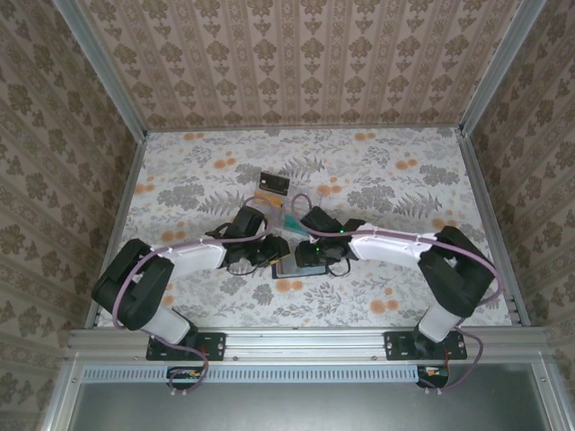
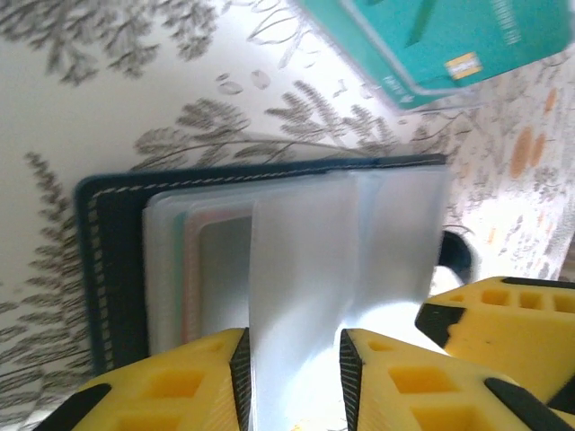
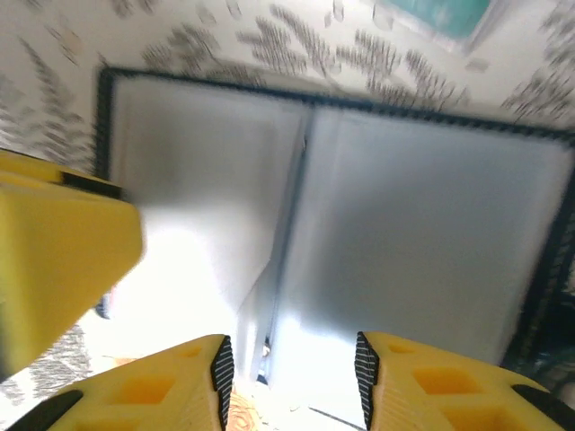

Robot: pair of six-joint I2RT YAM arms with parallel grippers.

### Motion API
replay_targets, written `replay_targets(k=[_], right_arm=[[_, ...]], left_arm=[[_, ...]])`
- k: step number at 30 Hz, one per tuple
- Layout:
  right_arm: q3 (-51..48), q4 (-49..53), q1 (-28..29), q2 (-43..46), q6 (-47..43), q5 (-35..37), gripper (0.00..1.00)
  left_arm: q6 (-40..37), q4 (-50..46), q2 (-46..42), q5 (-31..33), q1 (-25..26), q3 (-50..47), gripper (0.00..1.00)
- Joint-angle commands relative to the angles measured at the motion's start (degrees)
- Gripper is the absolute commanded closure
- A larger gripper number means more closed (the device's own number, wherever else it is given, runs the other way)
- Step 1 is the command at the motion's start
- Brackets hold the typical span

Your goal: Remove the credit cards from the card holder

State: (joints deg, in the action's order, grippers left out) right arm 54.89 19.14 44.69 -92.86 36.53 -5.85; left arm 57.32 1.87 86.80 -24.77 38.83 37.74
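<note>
The card holder (image 1: 289,267) lies open on the floral table between both grippers; its navy cover (image 2: 112,269) frames clear plastic sleeves (image 3: 431,224). My left gripper (image 2: 295,377) is only partly open, with one raised sleeve leaf (image 2: 296,269) standing between its fingers, against the left pad. Faint pink and teal edges (image 2: 190,287) show inside the flat sleeves. My right gripper (image 3: 295,382) hangs open over the holder's spine. A teal credit card (image 2: 440,40) lies just beyond the holder (image 1: 292,221), and a dark card with an orange end (image 1: 274,186) lies farther back.
The two grippers (image 1: 260,253) (image 1: 310,256) stand close together; the right one's yellow finger (image 2: 503,323) shows beside the left one's. Patterned walls enclose the table on three sides. Floral cloth spreads wide to the left, right and back.
</note>
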Motion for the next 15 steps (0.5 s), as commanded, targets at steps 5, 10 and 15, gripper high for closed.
replay_targets(k=[5,10,15], right_arm=[[-5.43,-3.93,-2.13,12.7,-0.75,5.29,0.5],[-9.48,-4.28,-3.69,19.71,1.11,10.34,0.48],[-11.0,-3.63,-4.87,22.02,2.44,11.9,0.48]], left_arm=[[0.43,4.54,2.51,-4.46,1.68,4.09,0.67],[0.93,6.52,5.46,-5.71,3.77,7.19,0.64],[-0.3,3.33,9.87,-4.38,5.46,11.33,0.61]])
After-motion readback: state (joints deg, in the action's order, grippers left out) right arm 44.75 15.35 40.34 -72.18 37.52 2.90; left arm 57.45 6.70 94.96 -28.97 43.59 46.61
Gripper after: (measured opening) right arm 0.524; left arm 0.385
